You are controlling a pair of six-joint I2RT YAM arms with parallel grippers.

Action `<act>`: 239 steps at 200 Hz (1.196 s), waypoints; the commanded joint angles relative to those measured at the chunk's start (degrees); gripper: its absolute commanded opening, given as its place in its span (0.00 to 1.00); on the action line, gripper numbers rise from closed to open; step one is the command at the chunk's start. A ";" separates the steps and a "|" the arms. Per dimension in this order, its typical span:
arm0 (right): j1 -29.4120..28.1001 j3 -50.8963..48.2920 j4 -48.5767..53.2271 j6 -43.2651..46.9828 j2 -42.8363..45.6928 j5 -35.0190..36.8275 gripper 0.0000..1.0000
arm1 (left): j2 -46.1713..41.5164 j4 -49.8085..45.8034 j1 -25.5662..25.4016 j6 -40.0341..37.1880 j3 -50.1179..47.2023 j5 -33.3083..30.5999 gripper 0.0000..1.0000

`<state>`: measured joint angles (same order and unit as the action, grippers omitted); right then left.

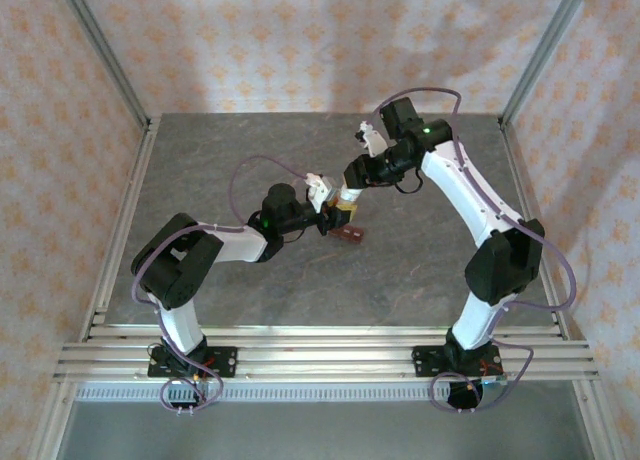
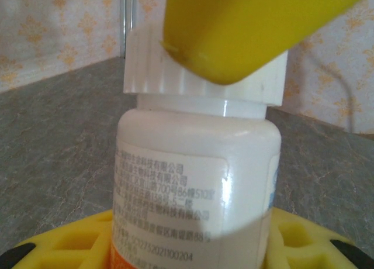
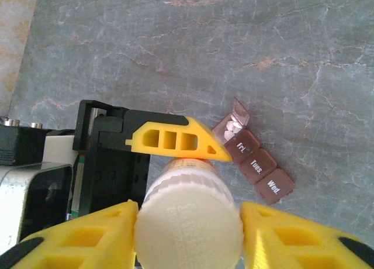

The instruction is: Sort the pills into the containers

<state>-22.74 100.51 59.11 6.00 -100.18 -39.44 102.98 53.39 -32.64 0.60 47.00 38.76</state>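
Grey marbled table (image 1: 250, 290), dark brown containers (image 3: 255, 158) lying on it

The containers (image 3: 258, 164) carried white day names on three shut lids: "Fri.", "Tues." and "Wed." The white bottle (image 2: 193, 181) wore a label (image 2: 166, 202) of small Chinese print, one digit string ending 100204.

You have a grey, marble-veined worktop (image 1: 200, 150) across the middle of the frame. Peach wallpapered walls (image 1: 300, 40) with a pale floral motif close it in on three sides. Silver metal posts (image 1: 102, 45) rise at the upper corners, and ribbed rails (image 1: 320, 355) span the bottom edge. The light is soft and even.
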 commanded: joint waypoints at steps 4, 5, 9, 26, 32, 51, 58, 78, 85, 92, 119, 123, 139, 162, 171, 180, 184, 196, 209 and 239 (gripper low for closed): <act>-0.05 0.04 -1.67 -1.78 -0.11 -1.63 0.39 | -2.16 2.51 -0.32 -0.17 1.26 0.88 0.00; -0.08 -0.05 -1.78 -1.91 -0.10 -1.66 0.39 | -2.17 2.51 -0.32 -0.17 1.21 0.88 0.00; -0.18 -0.40 -2.18 -2.60 0.02 -1.75 0.39 | -2.16 2.51 -0.36 -0.16 1.24 0.88 0.00; -0.80 -1.96 -3.90 -6.48 0.34 -0.13 0.37 | -2.11 2.64 -0.41 -0.12 1.12 0.75 0.00; -0.98 -2.36 -4.25 -8.52 0.36 0.88 0.37 | -2.17 2.69 -0.40 -0.08 1.07 0.62 0.00; -2.17 -4.20 -5.93 -15.33 0.55 3.99 0.36 | -2.12 2.61 -0.46 -0.13 1.16 0.50 0.00; -2.78 -5.23 -6.69 -18.26 0.70 6.30 0.36 | -2.14 2.60 -0.55 -0.18 1.30 0.42 0.00; -3.63 -9.14 -10.10 -24.84 1.99 8.90 0.37 | -1.99 2.51 -0.49 -0.26 1.51 0.26 0.00; -3.73 -10.69 -11.67 -26.71 2.61 9.19 0.37 | -1.86 2.51 -0.61 -0.25 1.64 0.27 0.00; -3.81 -11.98 -13.14 -28.12 3.24 9.17 0.37 | -1.88 2.51 -0.58 -0.28 1.63 0.17 0.00; -3.80 -12.82 -14.34 -29.21 3.56 9.12 0.37 | -1.88 0.61 -0.76 -0.60 1.69 0.25 0.00; -3.82 -12.59 -14.11 -29.16 3.51 9.20 0.37 | -1.85 0.60 -0.80 -0.72 1.78 0.18 0.00; -3.82 -11.63 -13.31 -28.67 3.27 9.21 0.38 | -1.82 0.27 -0.85 -0.83 2.04 0.18 0.00; -3.87 -8.56 -11.45 -27.55 2.87 9.69 0.46 | -1.95 -0.50 -0.94 -1.20 2.12 0.15 0.00; -3.72 -6.71 -10.47 -27.07 2.50 10.05 0.50 | -2.00 -0.90 -0.94 -1.57 2.09 0.01 0.00; -3.68 -4.54 -9.18 -26.48 2.06 10.34 0.54 | -2.07 -1.03 -0.93 -1.87 1.87 -0.17 0.00; -3.57 -3.58 -8.61 -26.26 1.94 10.36 0.55 | -2.06 -1.01 -0.93 -1.83 1.86 -0.25 0.00; -3.15 -1.13 -7.28 -25.74 1.82 10.74 0.60 | -2.11 -1.00 -0.93 -1.83 1.78 -0.27 0.00; -2.37 0.91 -6.25 -25.49 2.13 10.71 0.65 | -2.26 -1.07 -0.93 -1.83 1.78 -0.26 0.00; 0.33 2.72 -5.15 -23.98 3.79 9.84 0.71 | -2.49 -1.62 -0.93 -2.31 1.78 -0.18 0.00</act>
<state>-24.56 101.43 51.00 -19.51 -98.39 -30.20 102.56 49.08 -33.04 -0.05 47.53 38.15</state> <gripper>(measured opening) 0.695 0.433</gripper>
